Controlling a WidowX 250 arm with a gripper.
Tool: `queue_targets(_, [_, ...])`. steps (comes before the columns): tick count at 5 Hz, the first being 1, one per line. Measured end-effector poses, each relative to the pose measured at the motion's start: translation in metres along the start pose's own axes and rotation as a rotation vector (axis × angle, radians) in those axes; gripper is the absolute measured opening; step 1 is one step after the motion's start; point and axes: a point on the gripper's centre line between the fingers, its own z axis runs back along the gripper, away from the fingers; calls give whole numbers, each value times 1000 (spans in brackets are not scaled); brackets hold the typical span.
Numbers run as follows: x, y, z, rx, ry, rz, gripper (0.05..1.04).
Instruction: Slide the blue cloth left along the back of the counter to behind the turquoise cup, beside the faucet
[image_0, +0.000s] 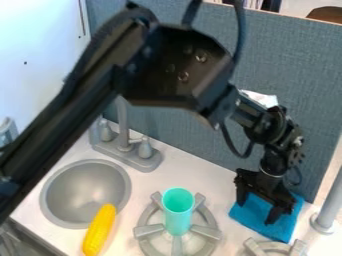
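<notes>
the blue cloth lies on the counter toward the right, near the foot of the partition, and the black gripper hangs right over it, pointing down. its two fingers are spread wide apart with the cloth below them; from here i can't tell whether the tips touch it. the rest of the arm slants across from the upper left. just in front of the cloth, at the bottom right, is part of a grey burner, and a grey post stands to the right. left of the cloth, a teal cup stands upright on another burner. further left, a yellow corn cob lies by the round sink, its upper end at the rim. behind that stands the grey faucet, with the blue-grey partition at the back.
</notes>
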Motion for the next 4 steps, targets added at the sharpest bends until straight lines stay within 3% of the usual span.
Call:
queue_targets(2, [5, -3, -13, 62, 12, -25, 1001])
queue_targets(4, [20, 32, -13, 142, 8, 33, 1001])
